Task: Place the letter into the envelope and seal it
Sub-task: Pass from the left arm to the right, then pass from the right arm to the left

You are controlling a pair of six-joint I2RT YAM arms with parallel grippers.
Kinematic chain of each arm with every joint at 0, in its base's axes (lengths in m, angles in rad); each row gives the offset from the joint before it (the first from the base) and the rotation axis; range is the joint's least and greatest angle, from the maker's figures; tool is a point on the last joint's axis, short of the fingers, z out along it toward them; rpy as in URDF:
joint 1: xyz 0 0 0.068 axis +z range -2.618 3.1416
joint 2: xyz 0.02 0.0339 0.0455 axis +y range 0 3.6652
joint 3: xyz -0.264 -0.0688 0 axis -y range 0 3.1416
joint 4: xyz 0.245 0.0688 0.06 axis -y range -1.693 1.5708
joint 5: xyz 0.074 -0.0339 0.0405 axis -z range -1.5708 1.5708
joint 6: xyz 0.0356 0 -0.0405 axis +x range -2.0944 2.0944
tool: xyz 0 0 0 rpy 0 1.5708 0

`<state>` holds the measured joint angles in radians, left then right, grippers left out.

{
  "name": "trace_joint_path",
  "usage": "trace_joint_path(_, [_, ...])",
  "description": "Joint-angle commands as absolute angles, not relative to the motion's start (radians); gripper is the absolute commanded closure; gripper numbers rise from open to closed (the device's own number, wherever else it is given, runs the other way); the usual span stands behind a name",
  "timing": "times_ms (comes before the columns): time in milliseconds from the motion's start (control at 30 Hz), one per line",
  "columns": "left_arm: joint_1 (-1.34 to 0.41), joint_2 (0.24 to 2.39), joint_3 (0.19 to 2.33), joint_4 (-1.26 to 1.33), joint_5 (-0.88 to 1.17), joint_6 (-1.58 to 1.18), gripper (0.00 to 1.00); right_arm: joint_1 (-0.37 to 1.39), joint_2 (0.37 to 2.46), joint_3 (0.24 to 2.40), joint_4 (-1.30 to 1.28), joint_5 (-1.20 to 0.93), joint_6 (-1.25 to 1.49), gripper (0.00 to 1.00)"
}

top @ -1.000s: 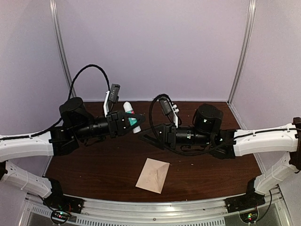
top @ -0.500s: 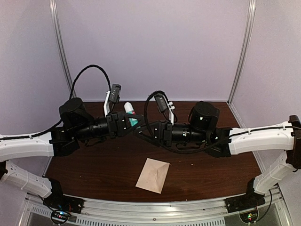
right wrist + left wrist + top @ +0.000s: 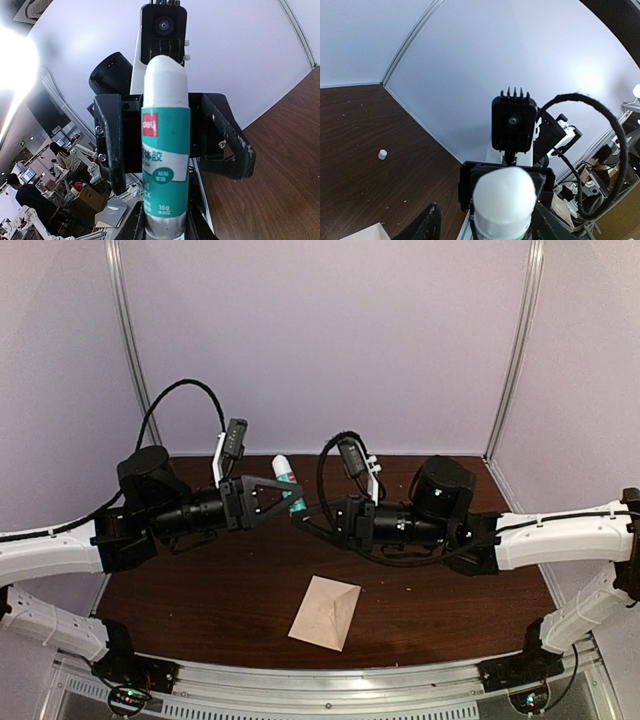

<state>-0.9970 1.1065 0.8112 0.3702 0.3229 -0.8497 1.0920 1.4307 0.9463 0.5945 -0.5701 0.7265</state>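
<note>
While the right gripper (image 3: pixel 162 227) pinches the glue stick (image 3: pixel 165 165), the left gripper (image 3: pixel 170 147) stands spread around it (mid-air). The envelope (image 3: pixel 326 612) lies flat.

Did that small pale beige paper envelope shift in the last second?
No. The pale beige paper envelope keeps its spot against the near edge of the dark wooden table.

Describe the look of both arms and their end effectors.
The left arm and right arm match: white rear links, black forward sections, round black joint housings. The left end effector and right end effector are black with angular, triangular fingers. Each wrist carries a small black camera on a white bracket, fed by a looping black cable.
</note>
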Motion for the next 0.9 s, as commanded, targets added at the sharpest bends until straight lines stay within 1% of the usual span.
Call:
trace_joint_path(0, [-0.998, 1.066, 0.867, 0.253, 0.258, -0.857, 0.34, 1.077, 1.367, 0.921, 0.569, -0.543, 0.696, 0.81])
trace_joint_path(267, [-0.975, 1.068, 0.872, 0.268, 0.297, -0.916, 0.37, 1.068, 1.358, 0.951, 0.444, -0.564, 0.634, 0.82])
trace_joint_path(333, [-0.975, 1.08, 0.879, 0.285, 0.317, -0.92, 0.4, 1.068, 1.361, 0.956, 0.43, -0.569, 0.628, 0.82])
trace_joint_path(400, [-0.975, 1.086, 0.884, 0.291, 0.325, -0.921, 0.47, 1.068, 1.363, 0.956, 0.423, -0.57, 0.627, 0.82])
trace_joint_path(567, [-0.973, 1.09, 0.883, 0.299, 0.327, -0.933, 0.71, 1.068, 1.357, 0.956, 0.419, -0.564, 0.624, 0.82])
trace_joint_path(667, [-0.974, 1.091, 0.876, 0.299, 0.327, -0.942, 0.82, 1.067, 1.355, 0.956, 0.416, -0.555, 0.622, 0.82])
trace_joint_path(700, [-0.973, 1.091, 0.876, 0.298, 0.325, -0.944, 0.84, 1.068, 1.353, 0.954, 0.417, -0.549, 0.623, 0.82])
trace_joint_path(733, [-0.974, 1.089, 0.875, 0.298, 0.321, -0.946, 0.87, 1.067, 1.35, 0.951, 0.419, -0.539, 0.625, 0.8])
trace_joint_path(767, [-0.974, 1.088, 0.874, 0.3, 0.316, -0.949, 0.88, 1.066, 1.344, 0.945, 0.426, -0.525, 0.63, 0.75])
trace_joint_path(867, [-0.973, 1.083, 0.868, 0.344, 0.285, -0.953, 0.92, 1.066, 1.322, 0.908, 0.507, -0.462, 0.684, 0.5])
